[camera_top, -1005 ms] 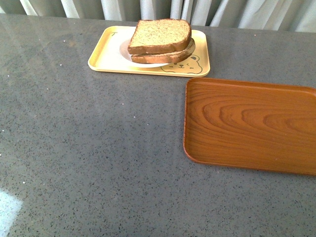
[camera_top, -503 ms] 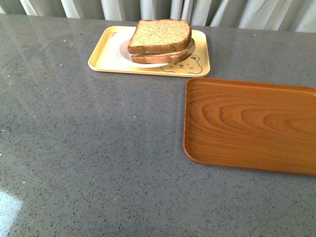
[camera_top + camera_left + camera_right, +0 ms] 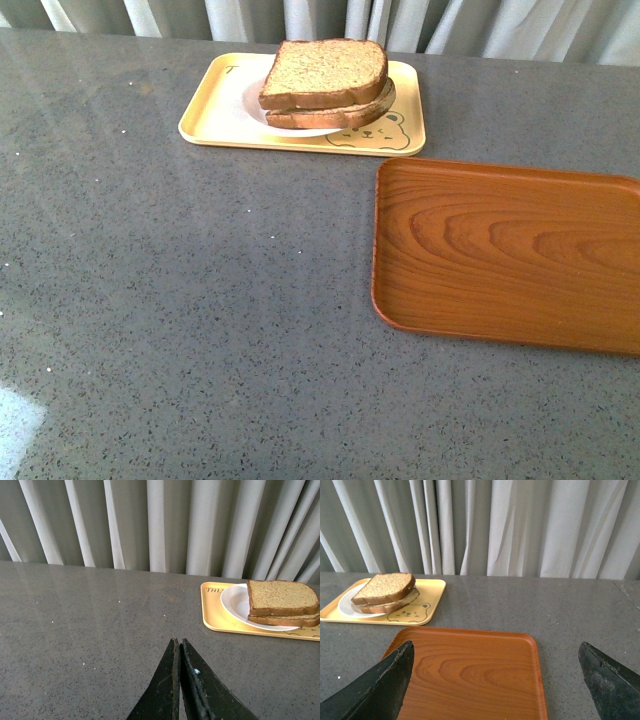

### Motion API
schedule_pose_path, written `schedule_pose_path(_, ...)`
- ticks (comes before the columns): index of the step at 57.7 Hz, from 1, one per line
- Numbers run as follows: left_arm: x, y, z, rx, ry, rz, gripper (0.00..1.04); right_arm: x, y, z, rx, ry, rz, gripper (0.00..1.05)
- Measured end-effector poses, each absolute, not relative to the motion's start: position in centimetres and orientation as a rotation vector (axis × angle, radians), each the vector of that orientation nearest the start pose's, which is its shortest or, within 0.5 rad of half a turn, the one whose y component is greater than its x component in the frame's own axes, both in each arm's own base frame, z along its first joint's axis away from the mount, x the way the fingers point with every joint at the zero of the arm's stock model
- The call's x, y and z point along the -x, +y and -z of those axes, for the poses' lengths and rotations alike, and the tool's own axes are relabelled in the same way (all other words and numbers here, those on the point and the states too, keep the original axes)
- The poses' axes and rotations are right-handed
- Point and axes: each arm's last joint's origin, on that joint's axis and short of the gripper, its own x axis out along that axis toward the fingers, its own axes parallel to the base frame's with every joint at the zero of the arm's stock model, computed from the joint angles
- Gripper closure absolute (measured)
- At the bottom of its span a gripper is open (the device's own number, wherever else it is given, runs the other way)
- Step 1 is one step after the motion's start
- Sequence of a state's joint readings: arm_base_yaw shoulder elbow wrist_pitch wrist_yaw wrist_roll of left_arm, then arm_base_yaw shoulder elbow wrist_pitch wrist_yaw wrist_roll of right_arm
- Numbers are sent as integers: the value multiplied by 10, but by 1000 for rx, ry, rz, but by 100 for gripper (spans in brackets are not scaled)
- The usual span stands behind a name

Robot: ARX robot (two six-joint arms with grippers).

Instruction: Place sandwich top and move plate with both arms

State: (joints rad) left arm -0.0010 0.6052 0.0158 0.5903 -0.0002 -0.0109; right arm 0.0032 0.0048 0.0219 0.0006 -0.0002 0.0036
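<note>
Curtains (image 3: 160,525) behind pressed-together left gripper (image 3: 179,647)

The yellow rectangular plastic tray with the bear print (image 3: 227,617) carries brown printed lettering in the far left corner; in the left wrist view it reads "TRE" or "TRA", with the rest hidden under the rim of the round white plate (image 3: 235,605). In the front view only a single "T" (image 3: 232,70) can be made out at that far left corner. Nothing else legible.
</note>
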Motion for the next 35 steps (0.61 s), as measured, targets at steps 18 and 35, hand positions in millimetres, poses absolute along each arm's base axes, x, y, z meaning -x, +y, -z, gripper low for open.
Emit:
schedule_pose_path(18, -123, 0, -171, 11, -16, 1, 103, -97, 0, -171, -4, -18, -3, 9)
schedule_pose_path(35, -116, 0, -172, 11, -16, 1, 103, -97, 0, -171, -4, -18, -3, 9)
